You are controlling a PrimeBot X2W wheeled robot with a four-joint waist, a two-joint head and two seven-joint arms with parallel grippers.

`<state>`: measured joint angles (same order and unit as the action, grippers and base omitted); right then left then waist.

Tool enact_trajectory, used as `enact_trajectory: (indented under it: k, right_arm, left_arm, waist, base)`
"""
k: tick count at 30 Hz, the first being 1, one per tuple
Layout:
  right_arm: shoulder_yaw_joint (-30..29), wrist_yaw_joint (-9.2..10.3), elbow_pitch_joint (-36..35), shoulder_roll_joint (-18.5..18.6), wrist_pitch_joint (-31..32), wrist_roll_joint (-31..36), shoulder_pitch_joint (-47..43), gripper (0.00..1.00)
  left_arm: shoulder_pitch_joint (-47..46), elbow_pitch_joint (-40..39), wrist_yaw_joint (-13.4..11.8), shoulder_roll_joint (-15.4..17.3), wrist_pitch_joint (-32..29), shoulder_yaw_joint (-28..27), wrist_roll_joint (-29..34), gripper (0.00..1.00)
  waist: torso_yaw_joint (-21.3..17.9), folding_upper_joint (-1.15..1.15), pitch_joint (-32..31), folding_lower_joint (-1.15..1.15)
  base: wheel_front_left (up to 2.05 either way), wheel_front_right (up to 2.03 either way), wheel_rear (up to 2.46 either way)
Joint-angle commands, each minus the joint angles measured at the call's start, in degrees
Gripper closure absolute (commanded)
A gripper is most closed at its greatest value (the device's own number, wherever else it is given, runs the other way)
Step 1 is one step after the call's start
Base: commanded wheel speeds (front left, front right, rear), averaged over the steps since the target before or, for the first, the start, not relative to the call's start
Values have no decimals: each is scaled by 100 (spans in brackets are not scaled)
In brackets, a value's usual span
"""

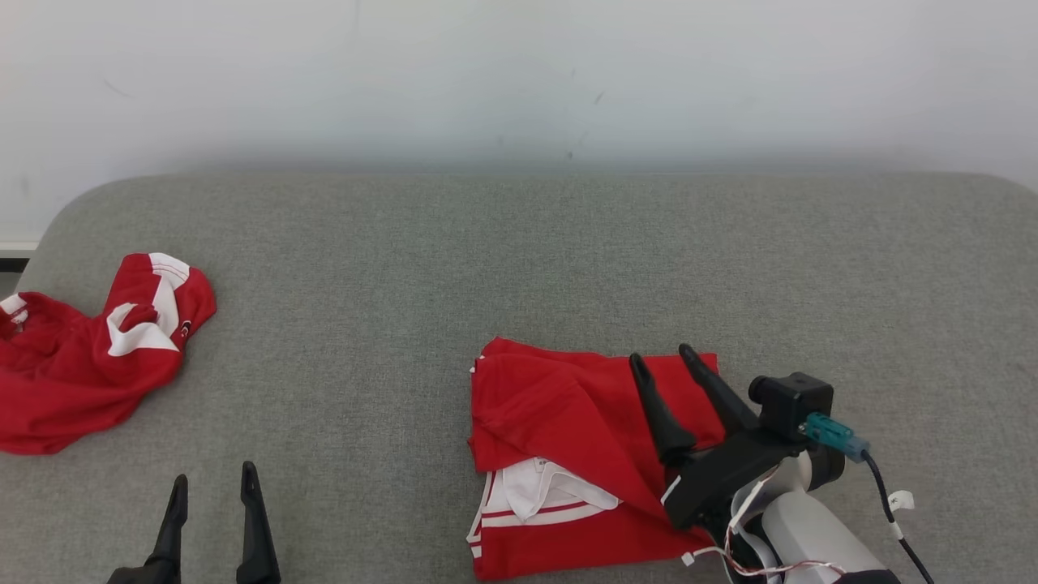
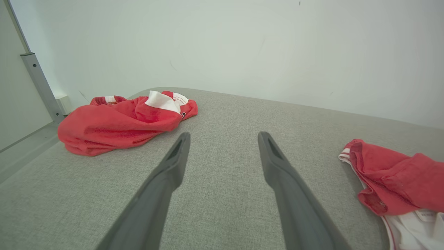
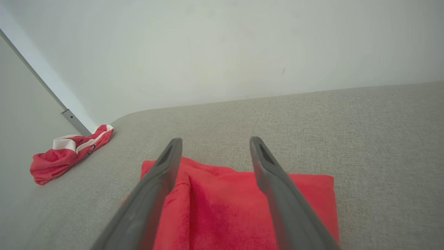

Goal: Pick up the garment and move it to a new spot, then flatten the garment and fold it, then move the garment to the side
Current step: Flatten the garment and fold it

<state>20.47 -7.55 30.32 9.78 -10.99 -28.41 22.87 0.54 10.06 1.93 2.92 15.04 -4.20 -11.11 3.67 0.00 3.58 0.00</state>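
The folded red jersey [image 1: 559, 405] lies on the grey upholstered surface [image 1: 519, 259], right of centre and close to the near edge in the head view. It makes a rough rectangle. Its top layer is rumpled, with a diagonal fold running across it, and a white collar and white striped trim show at its near-left part.

The right gripper [image 1: 660, 354] is over the right half of the jersey with both dark fingers spread apart and pointing toward the wall [image 1: 519, 81] – released, nothing between them. In the right wrist view the red cloth spreads out beneath and between the two fingers; whether they touch it I cannot tell. A black cable with a teal connector [image 1: 835, 435] runs off the wrist.

The left gripper [image 1: 213, 473] is at the lower left, well apart from the jersey, its fingers likewise spread and empty above bare grey fabric.

A second red garment [image 1: 73, 373] with white patches lies crumpled at the far left edge of the surface – in the left wrist view it sits ahead of that gripper and to its left, near a grey metal rail [image 2: 38, 83] by the wall
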Motion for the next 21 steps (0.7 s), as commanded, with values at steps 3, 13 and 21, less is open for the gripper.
enact_trajectory:
  k: [3,13,21]
  right_arm:
    - [95,15,-72,-2,200,64,-97,0]
    - [370,15,504,-52,662,148,250,0]
    - [651,15,1202,-146,658,-115,514,97]
  left_arm:
    - [21,-9,-7,-5,19,20,22,0]
    - [-166,114,14,-6,19,126,-23,0]
    - [-153,139,-25,-5,19,173,-78,0]
  waist:
    - [39,0,7,0]
    - [372,0,82,0]
    - [526,0,86,0]
  base:
    - [0,0,0]
    - [0,0,0]
    - [0,0,0]
